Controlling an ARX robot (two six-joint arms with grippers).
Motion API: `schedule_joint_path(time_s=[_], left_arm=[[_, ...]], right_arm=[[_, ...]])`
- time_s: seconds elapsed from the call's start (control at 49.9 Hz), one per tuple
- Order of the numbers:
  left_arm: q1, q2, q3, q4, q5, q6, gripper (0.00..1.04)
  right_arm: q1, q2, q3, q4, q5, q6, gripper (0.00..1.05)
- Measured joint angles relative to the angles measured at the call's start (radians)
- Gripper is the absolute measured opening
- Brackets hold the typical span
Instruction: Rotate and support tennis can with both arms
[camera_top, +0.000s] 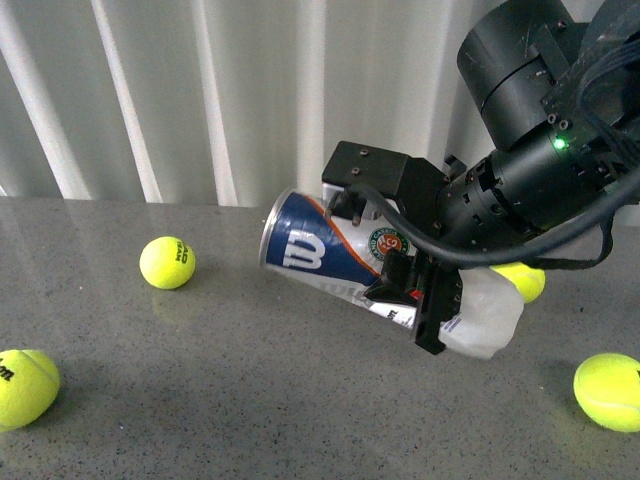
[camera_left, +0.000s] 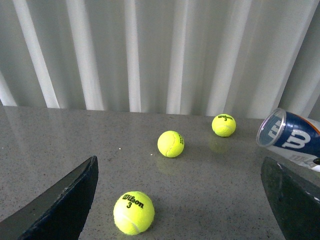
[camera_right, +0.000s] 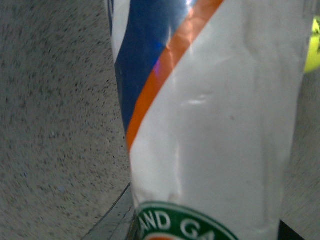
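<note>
Well, my right claw (camera_top: 395, 265) pinches the clear plastic, navy-and-white-labelled tennis can (camera_top: 305, 250), tilted low over the grey speckled counter (camera_top: 250, 400); its grip hides the can's middle. My left claw (camera_left: 178, 172) stands spread over the counter.

Bench (camera_top: 300, 410): grey, speckled, faintly glossy.
Balls: 4 yellow-green, lying apart: left edge (camera_top: 22, 387), mid-left (camera_top: 167, 262), right (camera_top: 608, 391), 1 half hidden (camera_top: 524, 282).

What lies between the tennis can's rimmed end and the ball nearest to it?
Nothing: the front view shows only bare table between the tennis can and that ball.
</note>
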Motion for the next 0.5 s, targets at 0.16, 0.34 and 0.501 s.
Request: schedule_joint_path(time_s=[0.16,0.34,0.501], left_arm=[[0.000,0.000,0.000,0.000,0.000,0.000,0.98],[0.000,0.000,0.000,0.000,0.000,0.000,0.98],[0.000,0.000,0.000,0.000,0.000,0.000,0.98]], right_arm=[[0.016,0.053,0.036,-0.080,-0.005,-0.335,0.20],[0.035,0.125,0.068,-0.074,-0.003,-0.393,0.17],[0.048,0.185,0.075,-0.041,0.002,-0.394,0.15]])
